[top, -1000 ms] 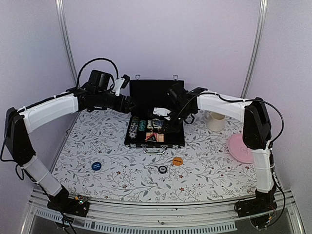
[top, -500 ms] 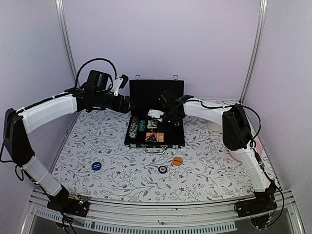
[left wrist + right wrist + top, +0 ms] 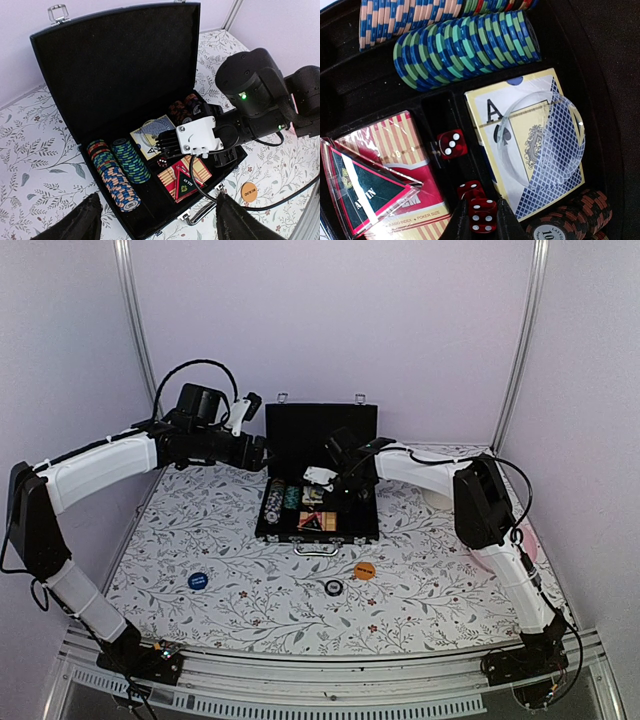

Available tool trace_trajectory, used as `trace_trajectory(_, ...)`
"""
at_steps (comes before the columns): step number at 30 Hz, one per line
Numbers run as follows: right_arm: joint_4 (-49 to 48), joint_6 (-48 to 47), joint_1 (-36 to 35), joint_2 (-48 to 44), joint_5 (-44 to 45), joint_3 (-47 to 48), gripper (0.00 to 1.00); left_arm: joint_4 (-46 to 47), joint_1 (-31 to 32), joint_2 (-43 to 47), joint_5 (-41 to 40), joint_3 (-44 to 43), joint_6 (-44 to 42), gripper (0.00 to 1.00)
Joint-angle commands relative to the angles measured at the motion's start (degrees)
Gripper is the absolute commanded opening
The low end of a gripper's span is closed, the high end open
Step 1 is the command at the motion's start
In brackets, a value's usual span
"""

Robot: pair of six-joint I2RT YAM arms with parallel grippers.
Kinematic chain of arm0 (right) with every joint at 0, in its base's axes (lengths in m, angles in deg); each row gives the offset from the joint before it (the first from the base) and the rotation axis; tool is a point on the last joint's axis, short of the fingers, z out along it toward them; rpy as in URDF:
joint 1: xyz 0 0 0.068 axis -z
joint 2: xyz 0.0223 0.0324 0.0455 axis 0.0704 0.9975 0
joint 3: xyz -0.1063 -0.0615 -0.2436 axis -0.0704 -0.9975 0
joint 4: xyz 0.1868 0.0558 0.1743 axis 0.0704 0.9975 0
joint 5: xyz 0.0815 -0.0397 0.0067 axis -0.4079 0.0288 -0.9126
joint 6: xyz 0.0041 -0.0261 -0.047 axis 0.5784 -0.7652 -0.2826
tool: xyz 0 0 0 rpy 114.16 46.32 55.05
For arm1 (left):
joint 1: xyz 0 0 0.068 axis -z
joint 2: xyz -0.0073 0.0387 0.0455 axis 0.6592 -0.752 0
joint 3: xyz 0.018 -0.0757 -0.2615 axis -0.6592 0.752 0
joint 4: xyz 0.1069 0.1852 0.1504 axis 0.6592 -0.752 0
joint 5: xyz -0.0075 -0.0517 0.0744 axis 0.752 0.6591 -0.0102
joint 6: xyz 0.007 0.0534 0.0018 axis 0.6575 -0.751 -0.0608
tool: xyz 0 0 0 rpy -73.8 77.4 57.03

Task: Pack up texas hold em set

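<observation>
Right gripper [image 3: 481,225]: clamped on red die [image 3: 482,214], bottom centre, inside case [image 3: 65,75].
Left gripper [image 3: 159,212]: apart, empty, left of case.

- The case [image 3: 320,430] stands open at the back middle of the table [image 3: 240,540].
- Chips [image 3: 120,170] lie in rows in its left part.
- Right of them, the far deck [image 3: 482,107] has a disc [image 3: 542,142] on it.
- The near deck [image 3: 405,145] has a triangle [image 3: 365,195] on it.
- Dice [image 3: 452,144] lie between the decks, one die [image 3: 482,215] between the fingers of my right gripper [image 3: 483,227].
- Three buttons [image 3: 333,587] lie on the table in front of the case.
</observation>
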Motion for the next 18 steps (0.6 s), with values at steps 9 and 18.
trace_trajectory(9, 1.59, 2.1, 0.29, -1.15, 1.45, -3.27, 0.18, 1.09, -1.03, 1.3, 1.24, 0.73, 0.66, 0.79)
trace_trajectory(18, 1.6, 3.8, 1.2, -4.5, 0.26, -2.23, 0.34, 1.0, -1.03, 1.2, 1.42, 0.73, 0.71, 0.79)
